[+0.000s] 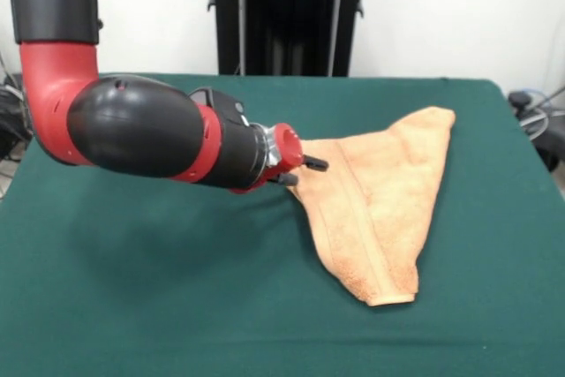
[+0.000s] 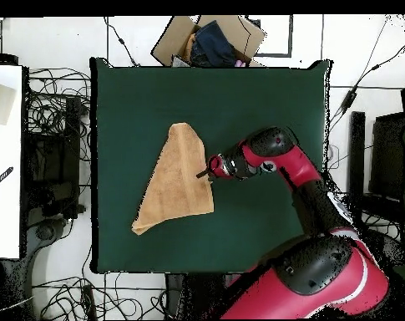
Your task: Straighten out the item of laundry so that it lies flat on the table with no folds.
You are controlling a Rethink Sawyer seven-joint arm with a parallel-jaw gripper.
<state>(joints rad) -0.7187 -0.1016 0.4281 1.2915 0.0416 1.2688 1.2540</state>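
The peach-orange towel (image 1: 380, 205) lies on the dark green table (image 1: 159, 306), folded over into a rough triangle with a woven band running along it. In the overhead view the towel (image 2: 176, 180) sits left of the table's (image 2: 264, 100) centre. My gripper (image 1: 301, 171) reaches in sideways, low over the table, at the towel's folded left edge. Its two black fingers stand apart, one over the towel's edge and one just beside it. In the overhead view the gripper (image 2: 204, 175) touches the towel's right edge. I cannot see any cloth pinched between the fingers.
The red and black arm (image 1: 141, 125) stretches across the table's left half in the front view. A cardboard box (image 2: 207, 38) with dark items stands beyond the table's far edge in the overhead view. Cables lie on the floor around the table.
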